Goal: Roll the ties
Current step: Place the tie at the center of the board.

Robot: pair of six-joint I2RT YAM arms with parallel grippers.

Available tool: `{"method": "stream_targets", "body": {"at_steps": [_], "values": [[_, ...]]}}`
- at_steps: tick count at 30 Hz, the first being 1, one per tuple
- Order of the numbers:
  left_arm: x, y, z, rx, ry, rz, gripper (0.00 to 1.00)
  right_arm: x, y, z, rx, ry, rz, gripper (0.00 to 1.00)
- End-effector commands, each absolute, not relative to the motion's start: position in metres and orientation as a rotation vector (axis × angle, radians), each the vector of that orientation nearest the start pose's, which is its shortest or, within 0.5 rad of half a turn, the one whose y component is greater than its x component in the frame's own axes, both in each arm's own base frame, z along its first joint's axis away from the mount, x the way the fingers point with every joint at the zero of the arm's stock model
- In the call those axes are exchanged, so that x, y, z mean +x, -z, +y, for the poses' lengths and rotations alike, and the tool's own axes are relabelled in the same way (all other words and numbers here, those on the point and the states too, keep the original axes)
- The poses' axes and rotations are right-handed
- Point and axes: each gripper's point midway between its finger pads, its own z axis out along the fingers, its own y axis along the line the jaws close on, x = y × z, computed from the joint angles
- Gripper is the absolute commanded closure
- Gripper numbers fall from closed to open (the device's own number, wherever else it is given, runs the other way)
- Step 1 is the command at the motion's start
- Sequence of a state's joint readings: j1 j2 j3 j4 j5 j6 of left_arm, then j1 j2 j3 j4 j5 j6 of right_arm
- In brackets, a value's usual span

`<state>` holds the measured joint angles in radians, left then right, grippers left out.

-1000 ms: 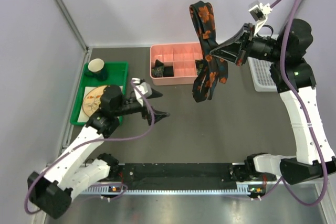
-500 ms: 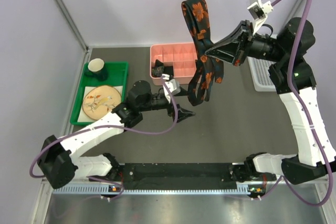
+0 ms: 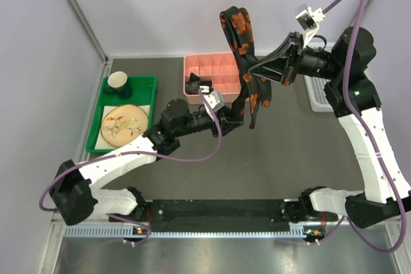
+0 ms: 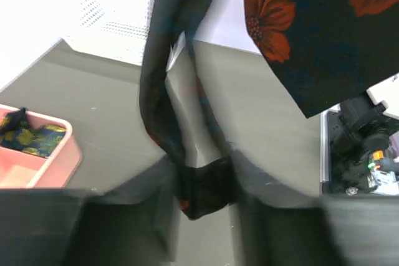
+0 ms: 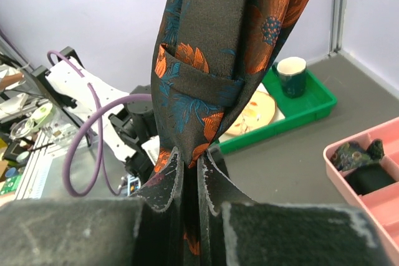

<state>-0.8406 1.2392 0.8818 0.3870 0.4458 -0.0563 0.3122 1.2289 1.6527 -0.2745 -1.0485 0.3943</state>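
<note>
My right pincer (image 5: 190, 160) is clamped on the black fabric necktie printed with red-orange flowers (image 3: 243, 27). It holds the tie in the air just right of the pink plastic compartment tray (image 3: 212, 101), one part standing above the grip and the rest hanging folded toward the grey surface (image 3: 289, 158). My left pincer (image 4: 202, 185) reaches in from the tray's near side, its jaws on either side of the tie's lowest hanging end. The wrist view is blurred, so I cannot tell whether they pinch the cloth or only flank it. The risk, as I judge it, is closing on a single layer or the very tip. The smooth fabric could then slip out, and if my right lets go, the tie would drop in a twisted heap beside the tray.
</note>
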Motion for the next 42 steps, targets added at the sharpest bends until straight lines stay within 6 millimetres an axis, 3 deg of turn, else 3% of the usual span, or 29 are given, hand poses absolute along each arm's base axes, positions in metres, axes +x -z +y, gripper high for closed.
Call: {"method": "stream_targets", "body": {"at_steps": [1, 3, 4, 6, 9, 10, 13, 14, 16, 17, 19, 23, 24, 28, 31, 32, 33, 37, 40, 42], "values": [[0.217, -0.33, -0.353, 0.974, 0.973, 1.238, 0.75, 0.207, -0.503, 0.237, -0.883, -1.262, 1.383, 1.0], [0.217, -0.326, -0.343, 1.0, 0.899, 1.256, 0.96, 0.214, -0.492, 0.23, -0.869, -1.238, 1.431, 1.0], [0.224, -0.321, -0.335, 1.021, 0.81, 1.258, 1.0, 0.216, -0.486, 0.228, -0.864, -1.245, 1.451, 1.0], [0.241, -0.299, -0.306, 1.0, 0.608, 1.366, 1.0, 0.214, -0.477, 0.221, -0.877, -1.266, 1.484, 1.0], [0.258, -0.268, -0.263, 1.062, 0.312, 1.44, 1.0, 0.207, -0.436, 0.217, -0.972, -1.277, 1.578, 1.0], [0.262, -0.263, -0.255, 1.099, 0.239, 1.436, 1.0, 0.206, -0.408, 0.214, -1.032, -1.261, 1.628, 1.0], [0.261, -0.238, -0.228, 1.205, 0.083, 1.476, 1.0, 0.215, -0.357, 0.21, -1.17, -1.194, 1.677, 1.0], [0.262, -0.231, -0.222, 1.208, 0.045, 1.492, 1.0, 0.219, -0.326, 0.207, -1.172, -1.218, 1.809, 1.0], [0.265, -0.207, -0.204, 1.276, -0.077, 1.534, 1.0, 0.224, -0.287, 0.205, -1.281, -1.205, 1.857, 1.0], [0.266, -0.201, -0.198, 1.287, -0.116, 1.546, 1.0, 0.229, -0.259, 0.203, -1.304, -1.214, 1.967, 1.0], [0.27, -0.179, -0.182, 1.352, -0.251, 1.544, 1.0, 0.238, -0.229, 0.202, -1.399, -1.179, 2.002, 1.0], [0.275, -0.158, -0.159, 1.394, -0.414, 1.544, 1.0, 0.268, -0.179, 0.206, -1.498, -1.016, 2.048, 1.0], [0.275, -0.155, -0.156, 1.398, -0.43, 1.546, 1.0, 0.279, -0.169, 0.21, -1.513, -0.973, 2.026, 1.0], [0.274, -0.147, -0.137, 1.415, -0.514, 1.576, 1.0, 0.283, -0.14, 0.222, -1.548, -0.9, 2.06, 1.0], [0.272, -0.145, -0.121, 1.425, -0.559, 1.613, 1.0, 0.278, -0.123, 0.233, -1.571, -0.859, 2.064, 0.93], [0.27, -0.144, -0.117, 1.437, -0.574, 1.62, 1.0, 0.277, -0.119, 0.233, -1.581, -0.839, 2.069, 0.82], [0.27, -0.145, -0.111, 1.435, -0.597, 1.625, 1.0, 0.269, -0.11, 0.234, -1.598, -0.836, 2.091, 0.8], [0.267, -0.149, -0.088, 1.435, -0.677, 1.63, 1.0, 0.263, -0.095, 0.216, -1.576, -0.723, 2.153, 0.57], [0.262, -0.153, -0.071, 1.407, -0.703, 1.669, 1.0, 0.249, -0.091, 0.198, -1.583, -0.664, 2.194, 0.54], [0.259, -0.153, -0.064, 1.403, -0.717, 1.683, 1.0, 0.234, -0.083, 0.184, -1.592, -0.633, 2.238, 0.45]]}}
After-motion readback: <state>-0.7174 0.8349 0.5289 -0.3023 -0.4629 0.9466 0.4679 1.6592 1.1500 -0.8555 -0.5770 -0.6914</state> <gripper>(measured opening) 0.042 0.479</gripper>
